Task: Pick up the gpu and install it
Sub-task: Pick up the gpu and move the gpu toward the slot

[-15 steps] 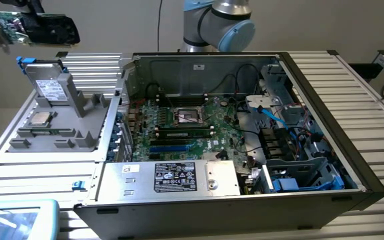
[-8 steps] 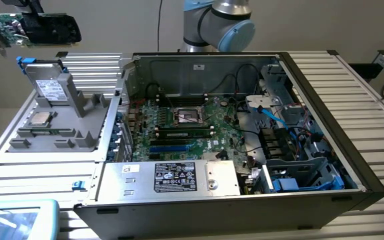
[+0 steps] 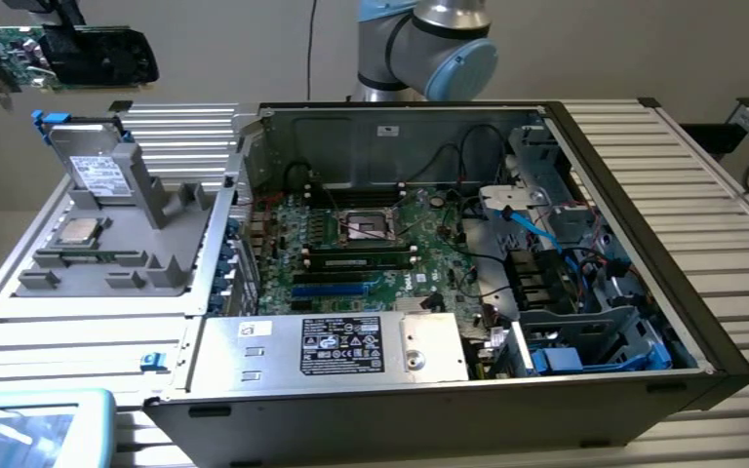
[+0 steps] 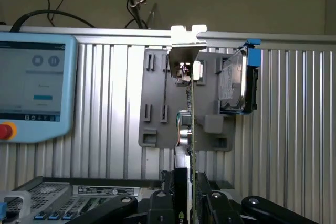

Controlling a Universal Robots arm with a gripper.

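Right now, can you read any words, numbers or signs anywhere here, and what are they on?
No text here can actually be read.
Power supply label: print and marks, too small.
White label on the drive: blurred.
Sticker on the case's back wall: blurred.
Touchscreen pendant: screen lines too blurred.
Case label: too small.
gpu: no legible print.

An open computer case (image 3: pixel 651 229) lies on the slatted bench (image 3: pixel 720 175) — motherboard (image 3: pixel 433 255) and labelled power supply (image 3: pixel 335 346) showing inside — beside a grey holder (image 3: pixel 156 210) carrying an upright drive (image 3: pixel 95 171) and a flat processor (image 3: pixel 78 232).
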